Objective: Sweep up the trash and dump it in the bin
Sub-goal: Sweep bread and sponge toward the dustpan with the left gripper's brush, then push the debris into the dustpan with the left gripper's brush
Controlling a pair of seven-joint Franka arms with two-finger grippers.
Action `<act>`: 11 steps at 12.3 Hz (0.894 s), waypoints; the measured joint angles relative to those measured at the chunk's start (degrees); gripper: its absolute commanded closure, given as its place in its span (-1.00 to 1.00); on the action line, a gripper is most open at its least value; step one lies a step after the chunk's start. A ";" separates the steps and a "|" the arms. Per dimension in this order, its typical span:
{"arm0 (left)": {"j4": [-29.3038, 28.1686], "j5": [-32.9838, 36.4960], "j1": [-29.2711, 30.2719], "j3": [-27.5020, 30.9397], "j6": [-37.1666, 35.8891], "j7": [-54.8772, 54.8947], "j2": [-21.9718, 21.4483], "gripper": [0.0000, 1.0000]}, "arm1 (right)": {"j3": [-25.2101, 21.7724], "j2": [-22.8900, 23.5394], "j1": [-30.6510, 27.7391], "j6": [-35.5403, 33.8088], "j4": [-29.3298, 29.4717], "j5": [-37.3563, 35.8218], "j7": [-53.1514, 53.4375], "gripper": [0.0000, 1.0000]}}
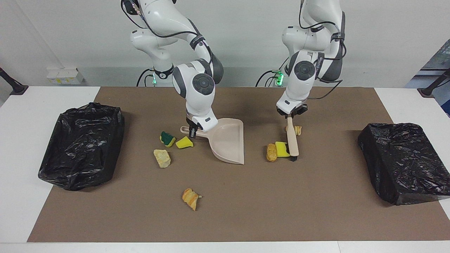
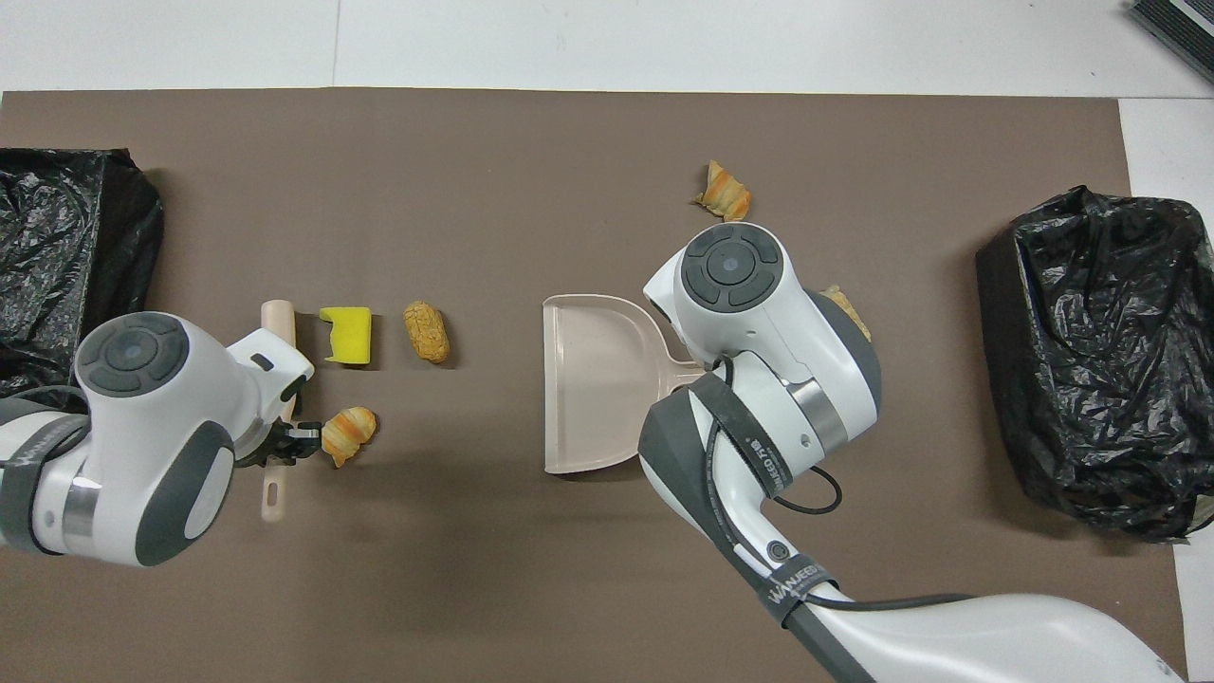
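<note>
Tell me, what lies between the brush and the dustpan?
Between the brush and the dustpan lie a yellow sponge and a bread lump, clearest in the overhead view.

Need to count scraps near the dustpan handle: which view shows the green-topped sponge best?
The facing view: the green-topped sponge lies in plain sight beside the dustpan handle. In the overhead view the right arm covers it.

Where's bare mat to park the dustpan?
Free: the wide strip between the croissant and the bin at the left arm's end. Crowded: scraps beside the dustpan, held by the right pincer, and around the left pincer's brush.
</note>
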 measured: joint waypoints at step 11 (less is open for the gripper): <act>0.39 -3.45 -1.25 1.67 -17.59 -21.67 -7.18 1.00 | 0.37 -0.64 0.71 0.26 -0.55 0.00 -0.07 1.00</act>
